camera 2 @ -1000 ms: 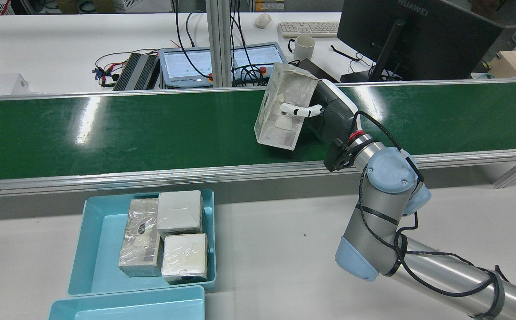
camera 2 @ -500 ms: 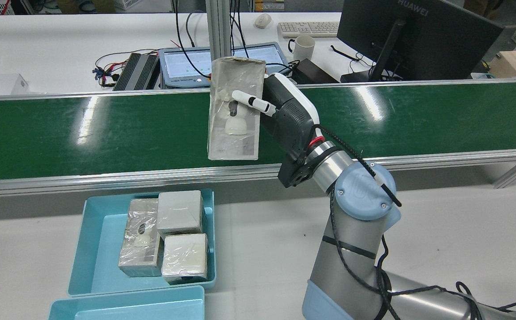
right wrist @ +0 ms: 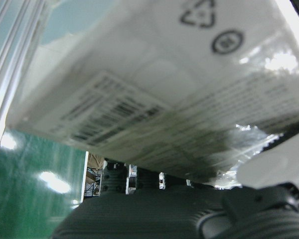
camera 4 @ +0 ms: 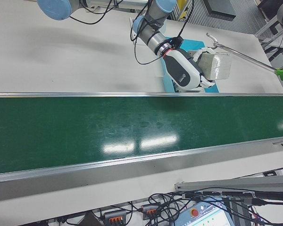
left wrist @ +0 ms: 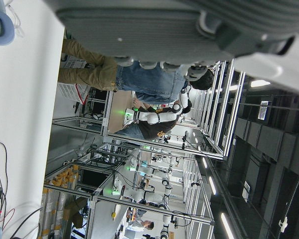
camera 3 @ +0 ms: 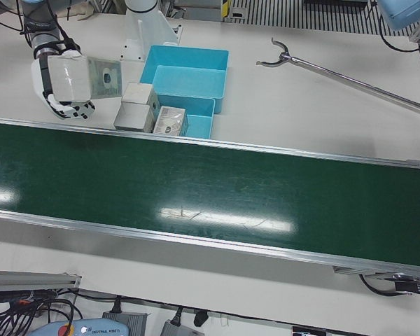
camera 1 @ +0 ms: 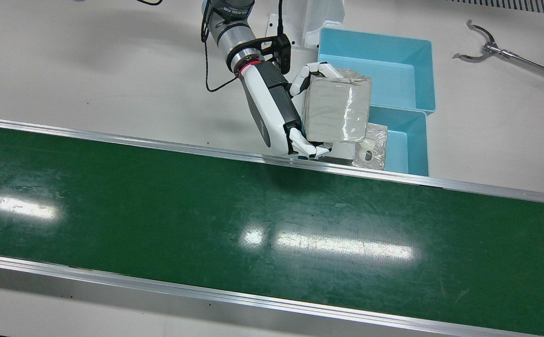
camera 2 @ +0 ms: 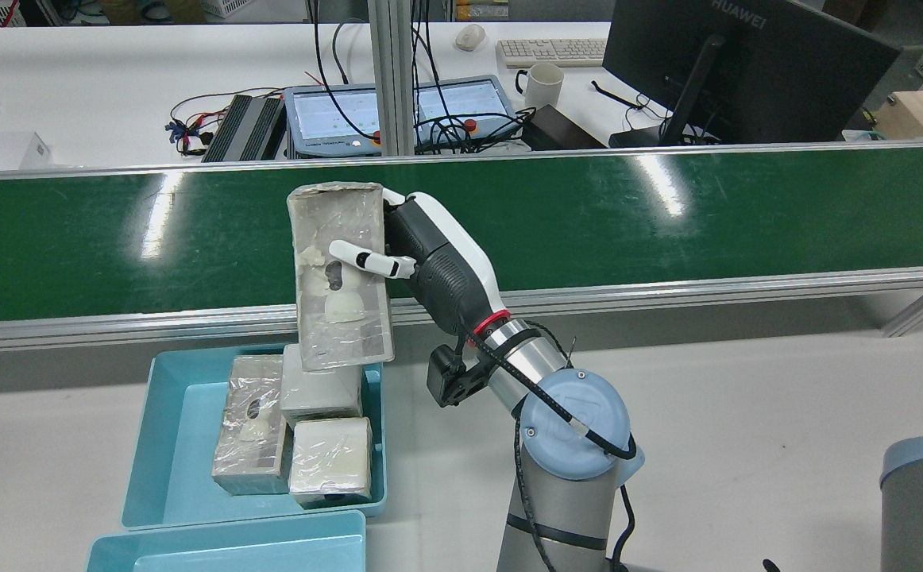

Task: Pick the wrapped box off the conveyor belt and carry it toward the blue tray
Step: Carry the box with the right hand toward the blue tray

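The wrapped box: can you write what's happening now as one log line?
right hand: shut on wrapped box | box: lifted off conveyor belt | position: over blue tray edge | left hand: parked

Right hand (camera 2: pixel 430 254) raised, arm reaching forward-left, fingers (camera 2: pixel 362 260) clasped round load

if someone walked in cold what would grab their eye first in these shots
The right hand holding a plastic-wrapped box in the air, at the conveyor's near rail and just above the blue tray. Next, the long, glossy green belt, which carries nothing. Then the three wrapped boxes already packed in the tray's right half.
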